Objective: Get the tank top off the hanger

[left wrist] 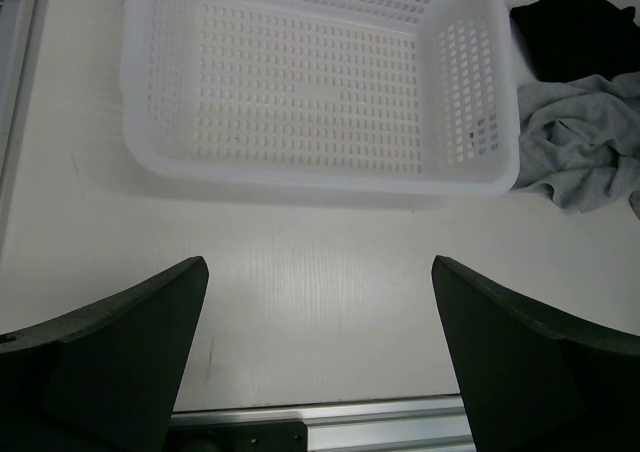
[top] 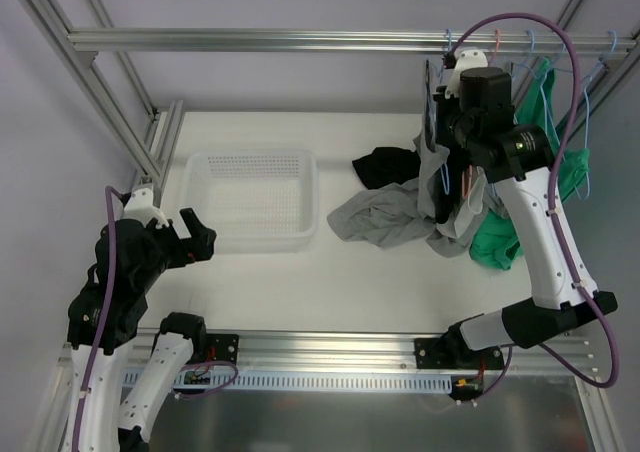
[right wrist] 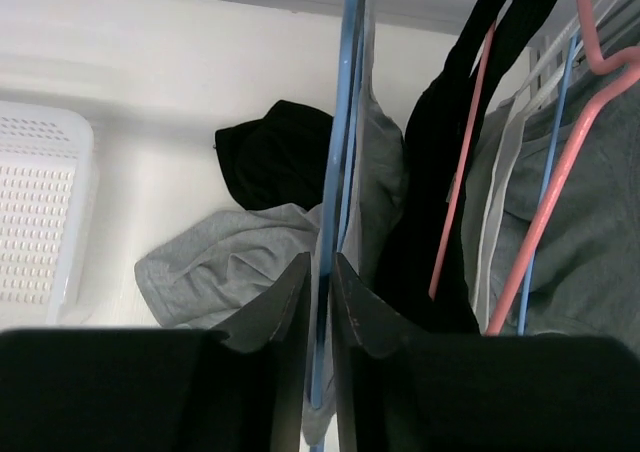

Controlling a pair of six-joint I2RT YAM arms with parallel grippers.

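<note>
Early stage: right gripper [right wrist: 320, 297] pinched nearly closed on the blue hanger [right wrist: 338, 122] at the rail, grey tank top [right wrist: 385, 172] apparently hanging on it, not yet off; left gripper [left wrist: 318, 272] wide open, empty, near the basket [left wrist: 470, 92].

**Top view.** Even, diffuse light from above. The white counter [top: 380, 282] reads bright without glare, the wall [top: 300, 2] carries a faint violet cast, and shadows are soft, the clearest lying under the near rim of the basket [top: 250, 240]. Focus is sharp throughout.

**Left wrist view.** Bright, with the counter mildly washed out. The fingers [left wrist: 120, 362] of the left pincer [left wrist: 318, 267] are dark, blurred masses at the bottom edge.

**Right wrist view.** Dimmer — hanging garments stand dark against a pale background. The fingers [right wrist: 275, 322] of the right pincer [right wrist: 320, 262] are nearly black and out of focus, and the blue hanger [right wrist: 335, 172] between them is soft-edged.
</note>
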